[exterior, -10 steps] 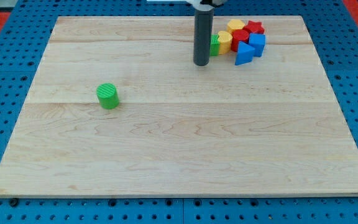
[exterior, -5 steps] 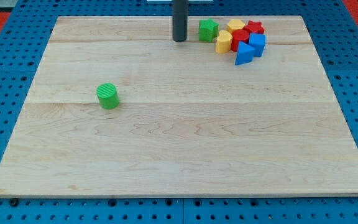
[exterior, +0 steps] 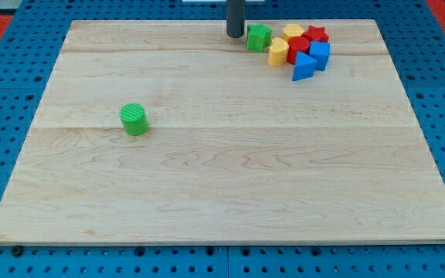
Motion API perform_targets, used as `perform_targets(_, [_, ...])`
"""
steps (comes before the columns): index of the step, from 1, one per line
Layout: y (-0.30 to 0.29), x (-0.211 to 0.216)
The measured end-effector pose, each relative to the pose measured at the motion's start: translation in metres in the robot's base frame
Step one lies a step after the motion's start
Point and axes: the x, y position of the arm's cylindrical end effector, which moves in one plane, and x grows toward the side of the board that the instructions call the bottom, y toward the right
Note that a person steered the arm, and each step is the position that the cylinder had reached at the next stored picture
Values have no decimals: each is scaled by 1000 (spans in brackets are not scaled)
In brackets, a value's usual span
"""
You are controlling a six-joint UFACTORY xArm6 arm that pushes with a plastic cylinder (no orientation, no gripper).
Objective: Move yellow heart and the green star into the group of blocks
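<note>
The green star lies near the view's top, just left of the cluster. The yellow heart sits at the cluster's left edge, touching a red block. The cluster also holds a yellow block, a red block, a blue cube and a blue triangle. My tip stands just left of the green star, very close to it or touching it.
A green cylinder stands alone at the view's left on the wooden board. Blue pegboard surrounds the board on all sides.
My tip moved from beside the heart up and left, then right to the star's left side. The green star now shows in full, left of the cluster.
</note>
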Motion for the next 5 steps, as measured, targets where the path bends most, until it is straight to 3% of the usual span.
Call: perform_targets(5, [28,4])
